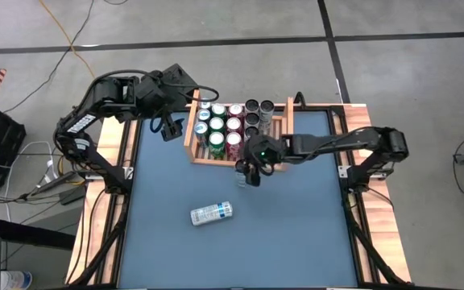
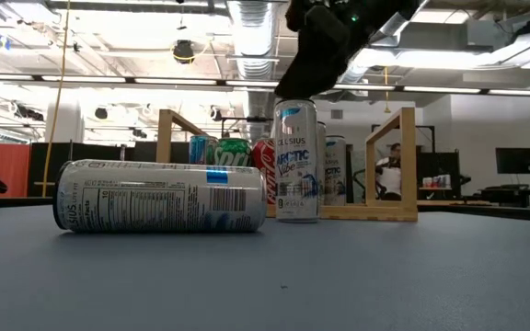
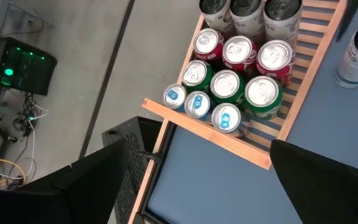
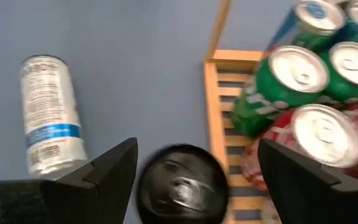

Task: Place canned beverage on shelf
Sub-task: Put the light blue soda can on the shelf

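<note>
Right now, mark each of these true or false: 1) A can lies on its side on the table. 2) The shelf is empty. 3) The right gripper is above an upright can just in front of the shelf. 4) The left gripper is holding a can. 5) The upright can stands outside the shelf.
1) True: the lying can rests on its side on the blue table.
2) False: the shelf holds rows of blue, green, red and dark cans.
3) True: the right gripper is over the upright can, fingers open on either side of it.
4) False: the left gripper is open and holds nothing, beside the shelf.
5) True: it stands on the table by the shelf's front edge.
</note>
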